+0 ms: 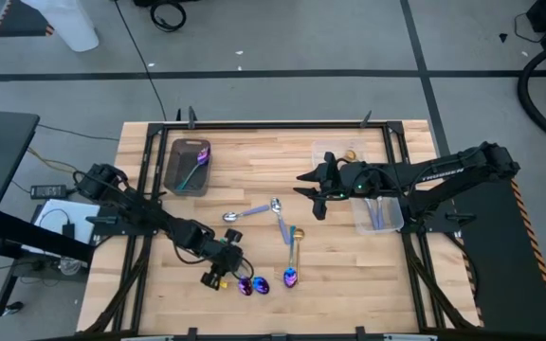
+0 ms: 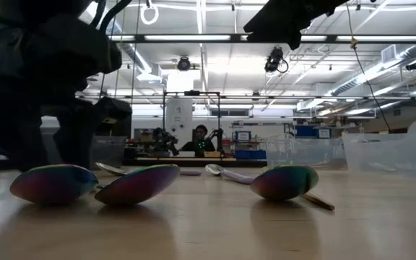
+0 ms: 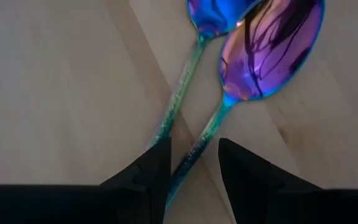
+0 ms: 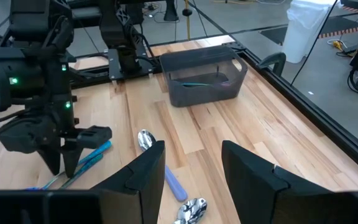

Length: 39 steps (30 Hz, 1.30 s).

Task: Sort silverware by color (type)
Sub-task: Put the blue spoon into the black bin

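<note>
Fingers of the left gripper (image 3: pixel 191 165) stand apart, straddling the teal handle of one iridescent spoon (image 3: pixel 263 56), whose long axis runs from the fingertips toward one o'clock in the wrist view (a second iridescent spoon (image 3: pixel 213 12) crosses just beside). The right gripper (image 1: pixel 313 196) hovers open near the clear container (image 1: pixel 391 223), well apart, so the left arm is nearer.

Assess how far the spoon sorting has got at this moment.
Partly done. One iridescent spoon lies in the dark tray, and spoons sit in the clear containers on the right. In hand: the left pincer stands open astride the handle of one of two iridescent spoons at the table's near edge. Left: those two, a third iridescent spoon, and silver spoons mid-table. The right pincer hangs open above the table.
</note>
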Each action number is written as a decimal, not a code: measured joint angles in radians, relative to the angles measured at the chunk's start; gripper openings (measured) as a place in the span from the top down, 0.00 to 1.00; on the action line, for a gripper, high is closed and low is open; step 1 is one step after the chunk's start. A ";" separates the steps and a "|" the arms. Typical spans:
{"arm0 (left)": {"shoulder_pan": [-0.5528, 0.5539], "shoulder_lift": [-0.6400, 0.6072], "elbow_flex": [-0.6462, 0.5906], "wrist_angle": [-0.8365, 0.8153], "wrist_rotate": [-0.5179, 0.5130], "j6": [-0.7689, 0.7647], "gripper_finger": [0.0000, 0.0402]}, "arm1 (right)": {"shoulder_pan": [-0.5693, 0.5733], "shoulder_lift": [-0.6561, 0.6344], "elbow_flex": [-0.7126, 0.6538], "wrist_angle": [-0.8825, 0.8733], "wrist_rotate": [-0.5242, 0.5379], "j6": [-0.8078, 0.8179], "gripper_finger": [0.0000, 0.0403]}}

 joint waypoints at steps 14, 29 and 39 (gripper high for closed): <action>-0.003 -0.002 0.003 -0.065 0.056 -0.005 0.69 | 0.000 0.000 0.000 0.000 0.000 0.002 0.58; -0.003 -0.003 0.003 -0.108 0.096 -0.011 0.95 | 0.000 0.000 0.000 -0.001 0.000 0.002 0.58; -0.004 -0.011 0.004 -0.098 0.096 -0.033 0.95 | 0.000 0.000 0.000 -0.001 0.000 0.002 0.58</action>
